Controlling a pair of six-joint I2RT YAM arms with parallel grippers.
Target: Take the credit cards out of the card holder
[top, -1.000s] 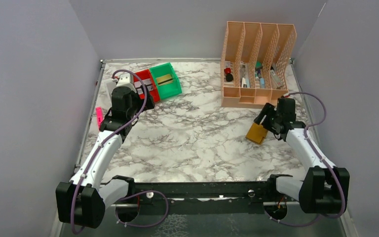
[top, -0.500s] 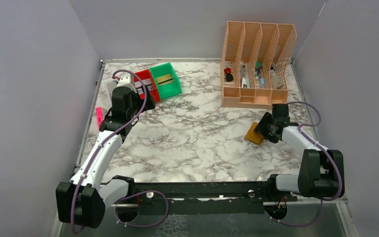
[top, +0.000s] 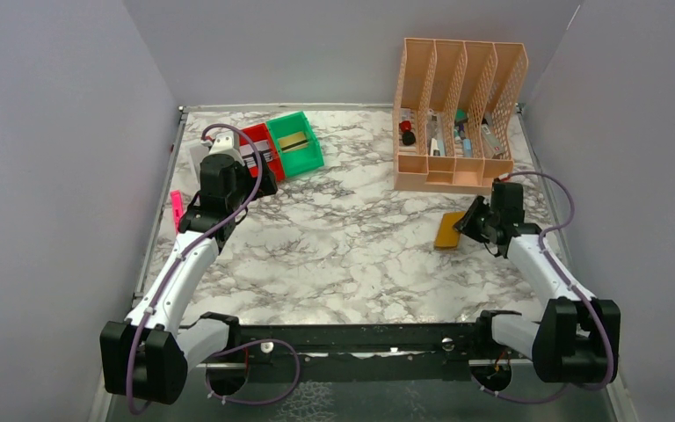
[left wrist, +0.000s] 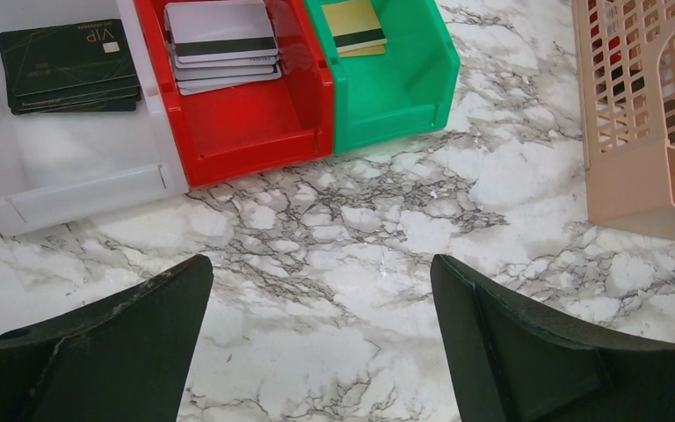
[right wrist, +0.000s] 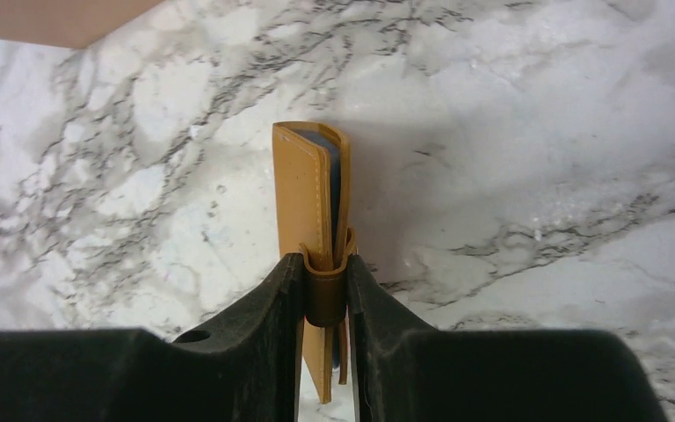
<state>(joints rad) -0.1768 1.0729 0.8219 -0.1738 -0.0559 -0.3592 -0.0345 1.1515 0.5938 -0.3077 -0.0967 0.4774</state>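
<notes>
**Card holder pinched on edge in the right gripper, "VIP" cards in the white bin**

At the far left edge of the marble table (top: 343, 255) lies a small pink object (top: 177, 207), too small to identify. The left gripper (left wrist: 321, 264) hovers with its jaws spread wide and nothing between them, above bare marble in front of three bins.

The white bin (left wrist: 79, 189) holds a stack of dark cards (left wrist: 66, 66); the top one reads "VIP" in pale letters, with finer print below that is too small to read. Beside it, the red bin (left wrist: 255, 145) holds white cards (left wrist: 222, 40) with black magnetic stripes facing up. The green bin (left wrist: 395, 105) holds a yellow card (left wrist: 354, 22), also stripe up.

Further right stands a peach file organizer (top: 457, 114) with small items in its slots.

Just in front of the organizer, on the right side of the table, is the card holder (right wrist: 312, 202). It is folded shut and turned on edge, with blue lining showing between the tan covers. The right gripper (right wrist: 325, 281) is clamped on it, its fingers pressing both sides of the small tab. Whether the holder touches the marble cannot be told.
</notes>
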